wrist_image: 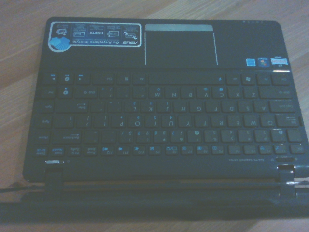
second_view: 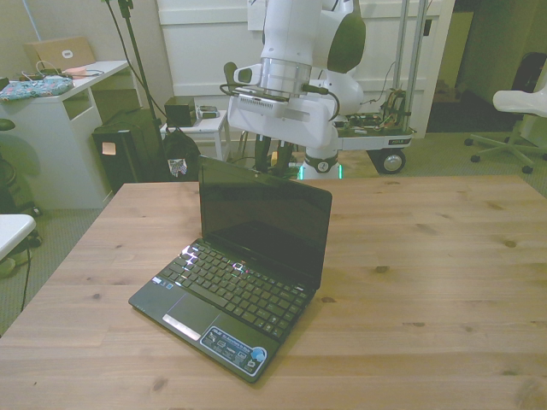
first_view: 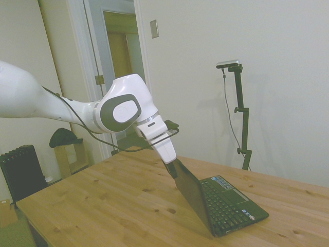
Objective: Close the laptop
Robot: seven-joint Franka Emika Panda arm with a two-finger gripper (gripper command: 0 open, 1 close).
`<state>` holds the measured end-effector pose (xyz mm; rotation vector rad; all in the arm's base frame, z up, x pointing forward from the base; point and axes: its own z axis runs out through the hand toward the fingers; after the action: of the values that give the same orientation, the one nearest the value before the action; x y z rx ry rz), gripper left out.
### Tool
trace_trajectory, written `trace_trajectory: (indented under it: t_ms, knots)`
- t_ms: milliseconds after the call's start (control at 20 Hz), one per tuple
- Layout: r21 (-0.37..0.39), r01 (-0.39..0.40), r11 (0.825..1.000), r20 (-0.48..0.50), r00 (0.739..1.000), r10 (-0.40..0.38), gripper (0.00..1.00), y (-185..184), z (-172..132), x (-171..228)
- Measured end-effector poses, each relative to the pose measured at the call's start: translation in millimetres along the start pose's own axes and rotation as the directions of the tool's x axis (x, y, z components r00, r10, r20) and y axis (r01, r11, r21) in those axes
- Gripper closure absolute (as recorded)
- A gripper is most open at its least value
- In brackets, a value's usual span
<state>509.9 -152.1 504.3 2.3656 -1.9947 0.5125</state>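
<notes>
A small black laptop point(first_view: 226, 203) stands open on the wooden table point(first_view: 103, 200), its lid point(first_view: 191, 191) tilted back past upright. My gripper point(first_view: 172, 169) is at the lid's top edge, on its back side, and looks to be touching it. In the front view the laptop point(second_view: 226, 295) sits left of the table's middle, and the lid point(second_view: 265, 218) hides my gripper's tip; the white wrist point(second_view: 286, 107) and the upper part of the dark fingers show above it. The wrist view looks down on the keyboard point(wrist_image: 164, 116) and touchpad point(wrist_image: 179, 46), with the lid's edge as a dark band close by.
Bare table point(second_view: 444, 282) stretches to the front view's right of the laptop. The laptop's front corner lies near the table's near edge point(second_view: 256, 401). Off the table stand a white desk point(second_view: 60, 111) and a black heater point(first_view: 21, 172).
</notes>
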Motion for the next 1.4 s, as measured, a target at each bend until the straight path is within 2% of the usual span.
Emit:
trace_trajectory:
  t_ms: [350,800,1150,1400]
  knots:
    - [-0.006,-0.044,0.999,-0.009,0.999,0.044,1.0,10,-6,30]
    - [-0.043,-0.052,0.998,-0.017,0.999,0.051,1.0,3,18,80]
    - [-0.061,-0.047,0.997,-0.015,0.999,0.046,1.0,-17,59,131]
    - [-0.072,-0.031,0.997,-0.007,1.0,0.03,1.0,-28,119,156]
